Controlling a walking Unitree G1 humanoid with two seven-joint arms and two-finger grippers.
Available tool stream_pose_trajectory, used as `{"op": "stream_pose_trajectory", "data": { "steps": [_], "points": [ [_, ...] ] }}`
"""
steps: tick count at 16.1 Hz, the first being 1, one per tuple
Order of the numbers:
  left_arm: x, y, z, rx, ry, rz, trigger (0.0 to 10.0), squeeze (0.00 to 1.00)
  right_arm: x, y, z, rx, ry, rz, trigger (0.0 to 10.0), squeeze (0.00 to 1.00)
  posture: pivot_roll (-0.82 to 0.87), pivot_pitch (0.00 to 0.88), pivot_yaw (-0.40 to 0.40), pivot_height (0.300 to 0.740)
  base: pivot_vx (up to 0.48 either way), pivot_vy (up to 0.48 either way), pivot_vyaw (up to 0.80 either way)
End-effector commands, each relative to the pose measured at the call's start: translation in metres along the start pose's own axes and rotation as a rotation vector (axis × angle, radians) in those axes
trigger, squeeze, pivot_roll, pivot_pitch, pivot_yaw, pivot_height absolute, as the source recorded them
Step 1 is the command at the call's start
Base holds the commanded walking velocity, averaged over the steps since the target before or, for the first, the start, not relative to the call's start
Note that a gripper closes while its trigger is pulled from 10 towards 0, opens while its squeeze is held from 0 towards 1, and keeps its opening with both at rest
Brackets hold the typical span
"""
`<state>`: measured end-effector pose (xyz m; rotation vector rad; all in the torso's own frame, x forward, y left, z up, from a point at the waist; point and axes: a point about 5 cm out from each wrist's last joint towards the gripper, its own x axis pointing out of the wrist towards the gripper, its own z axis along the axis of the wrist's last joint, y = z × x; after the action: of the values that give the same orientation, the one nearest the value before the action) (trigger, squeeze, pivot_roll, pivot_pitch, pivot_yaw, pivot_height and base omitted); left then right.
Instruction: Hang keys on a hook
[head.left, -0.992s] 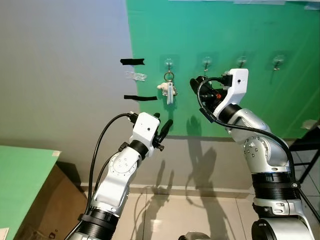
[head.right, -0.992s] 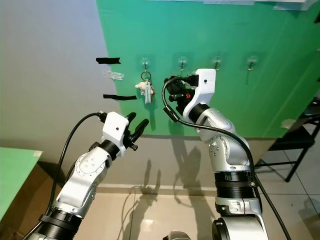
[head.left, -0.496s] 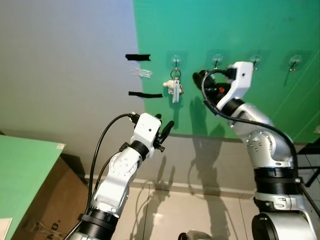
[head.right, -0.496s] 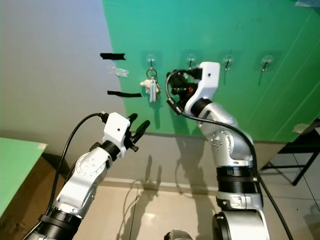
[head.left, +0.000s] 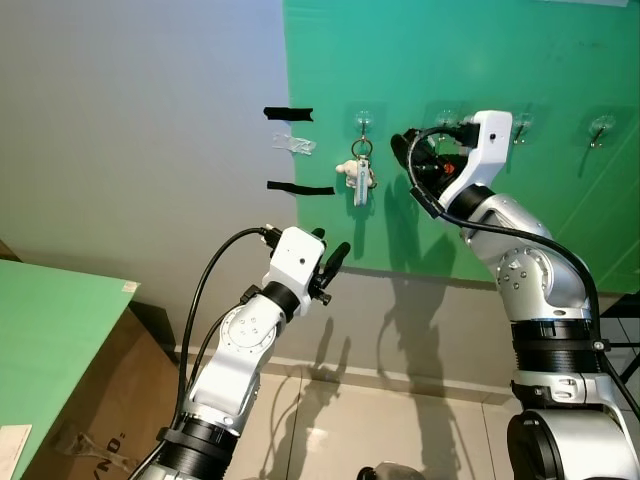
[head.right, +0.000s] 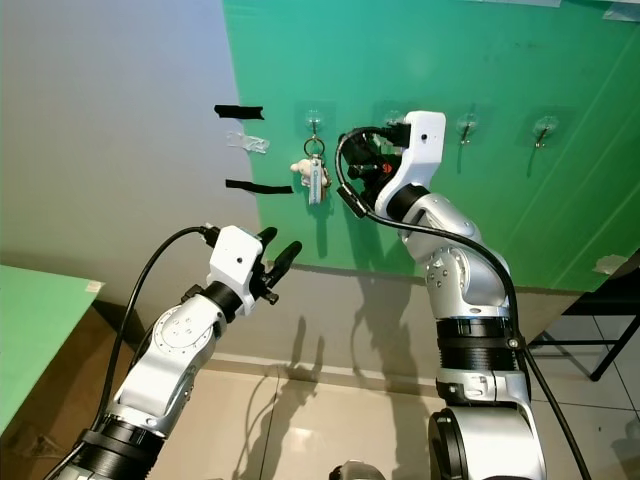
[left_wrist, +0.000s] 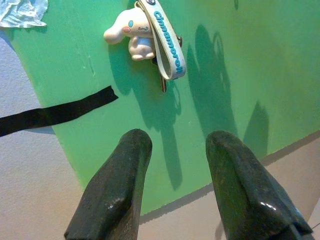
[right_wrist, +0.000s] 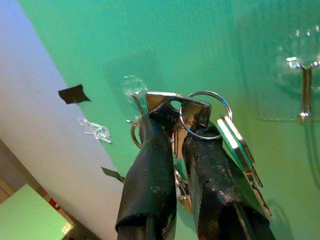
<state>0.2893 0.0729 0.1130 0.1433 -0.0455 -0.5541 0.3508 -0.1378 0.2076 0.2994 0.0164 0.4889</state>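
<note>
Hanging charm keyring (head.left: 359, 176) beside right tool (head.left: 409, 150), keys (right_wrist: 200, 120)

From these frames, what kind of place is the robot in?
Probably an indoor test corner, not a lived-in hallway: a green board on a grey wall with a row of clear hooks, black tape marks, a cardboard box on the tiled floor.

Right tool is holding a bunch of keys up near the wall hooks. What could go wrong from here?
The right tool pinches the keys by a key head, so the key ring dangles free and may swing past the clear hook.

The nearest hook on the other side already holds a keychain; drifting that way risks knocking it off.

The suction-style hooks look lightly fixed; pushing could detach one.
</note>
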Motion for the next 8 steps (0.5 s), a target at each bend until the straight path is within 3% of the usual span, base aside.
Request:
{"op": "stream_pose_trajectory", "data": {
  "steps": [1,5,8],
  "points": [
    [0.0,-0.002,0.001,0.01,-0.006,-0.003,10.0,0.0,0.0,-0.004,0.01,0.005,-0.04,-0.004,0.0,0.0,-0.16,0.0,-0.011,0.736,0.0,0.0,0.0],
    [0.0,-0.002,0.0,0.01,0.001,0.0,10.0,0.0,-0.002,-0.02,0.015,0.068,-0.07,-0.069,0.0,0.0,-0.16,0.0,-0.009,0.736,0.0,0.0,0.0],
    [-0.001,-0.001,-0.001,0.011,0.004,0.001,10.0,0.0,-0.002,-0.022,0.015,0.1,-0.076,-0.077,0.0,0.0,-0.16,0.0,-0.007,0.736,0.0,0.0,0.0]
  ]
}}
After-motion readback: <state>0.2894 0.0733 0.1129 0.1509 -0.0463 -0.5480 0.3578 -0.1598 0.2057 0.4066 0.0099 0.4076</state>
